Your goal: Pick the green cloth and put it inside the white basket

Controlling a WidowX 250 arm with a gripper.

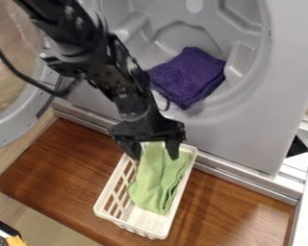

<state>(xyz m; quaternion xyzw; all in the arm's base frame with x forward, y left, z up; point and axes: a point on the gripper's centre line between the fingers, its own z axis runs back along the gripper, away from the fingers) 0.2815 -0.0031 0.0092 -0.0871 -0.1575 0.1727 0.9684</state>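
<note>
The gripper (155, 154) hangs over the upper end of the white basket (109, 193), its two fingers spread wide apart. Inside the basket lies the green cloth (158, 185), stretched lengthwise from the upper end toward the lower end. The cloth's top part shows between the fingers, and the right finger overlaps its upper right edge. Whether the fingers touch the cloth I cannot tell.
A purple cloth (187, 77) lies inside the grey drum opening of a machine (247, 129) behind the basket. Its round door (21, 122) stands open at left. The basket rests on a brown wooden board (60, 168).
</note>
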